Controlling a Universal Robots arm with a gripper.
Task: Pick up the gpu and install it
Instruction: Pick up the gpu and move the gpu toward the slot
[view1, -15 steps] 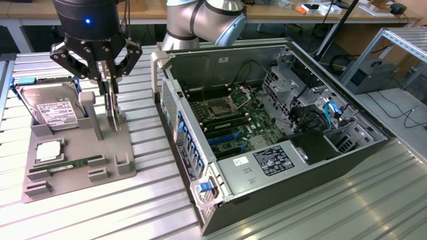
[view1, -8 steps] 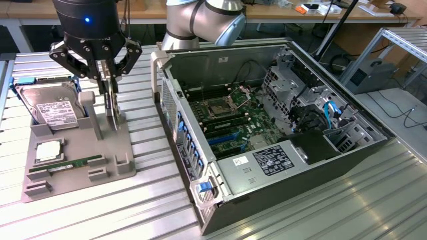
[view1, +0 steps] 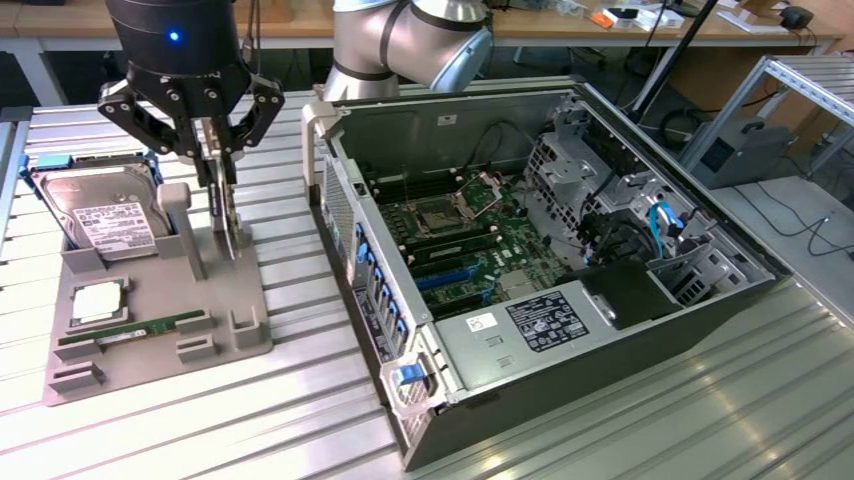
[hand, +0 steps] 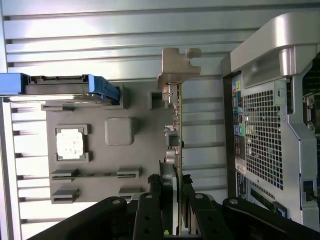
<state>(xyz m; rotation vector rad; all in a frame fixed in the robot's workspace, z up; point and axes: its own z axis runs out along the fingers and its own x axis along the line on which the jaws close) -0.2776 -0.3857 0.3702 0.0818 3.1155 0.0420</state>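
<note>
Finding 1, grip. In the upper left of the exterior view, the gripper (view1: 214, 170) stands over the grey fixture tray (view1: 160, 345). Its fingers (hand: 167, 202) are clamped on the gpu (view1: 227, 225), one on each flat face.

Finding 2, position of the card. The gpu stands on edge in its tray slot, upright, with the silver bracket (hand: 178, 67) at the far end in the wrist view. On-edge storage appears deliberate: it exposes both faces to a pinch from above and keeps the card in the attitude a motherboard slot would need.

Finding 3, neighbours. The hard drive (view1: 100, 215) sits in the tray toward the exterior view's left. The processor (view1: 100, 300) and the RAM stick (view1: 134, 328) lie lower in the frame. All are apart from the fingers.

Finding 4, clearance. Space above the card is open. The open computer case (view1: 350, 215) lies at centre frame; its near wall stands just beside the tray, a likely snag edge.
</note>
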